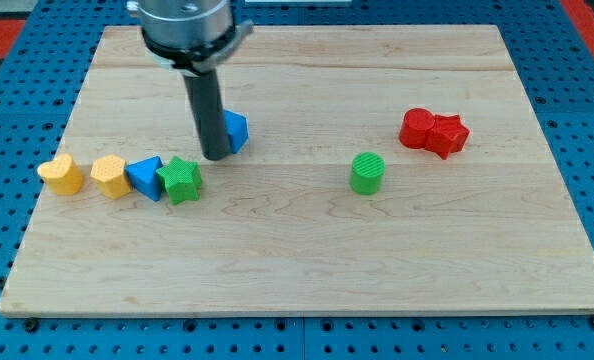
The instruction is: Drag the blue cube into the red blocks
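My tip (215, 155) sits touching the blue cube (235, 131) on its left, w/ cube up nr tabletop (307, 260) top-left & red blocks (433, 132) (two, touching) well apart twd right edge, prob. placed to shove rightward; no gripper on this rig.

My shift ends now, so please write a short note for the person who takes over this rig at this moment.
My tip rests at the left side of the blue cube, touching or nearly so.
The two red blocks sit together far toward the view's right.
Done: tip is placed behind the cube for a rightward push.
Left: push the cube across the board to the red blocks, passing above the green cylinder.
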Available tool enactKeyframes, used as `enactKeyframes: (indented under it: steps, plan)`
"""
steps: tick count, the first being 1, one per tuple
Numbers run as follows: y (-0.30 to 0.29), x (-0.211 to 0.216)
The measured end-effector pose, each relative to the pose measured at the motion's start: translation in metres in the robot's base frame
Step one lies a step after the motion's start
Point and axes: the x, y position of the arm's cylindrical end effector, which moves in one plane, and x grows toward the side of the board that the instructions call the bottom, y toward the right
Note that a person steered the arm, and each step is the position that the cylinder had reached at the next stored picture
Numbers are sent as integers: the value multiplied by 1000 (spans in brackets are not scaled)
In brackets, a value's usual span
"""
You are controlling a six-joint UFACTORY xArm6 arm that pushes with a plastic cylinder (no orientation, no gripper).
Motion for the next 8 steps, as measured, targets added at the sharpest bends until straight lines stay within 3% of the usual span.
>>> enactKeyframes:
  steps: [2, 4, 5, 6, 7, 8]
  plan:
    - [23, -58]
    - [175, -50]
    - [103, -76]
    - [106, -98]
    - [235, -81]
    - [273, -83]
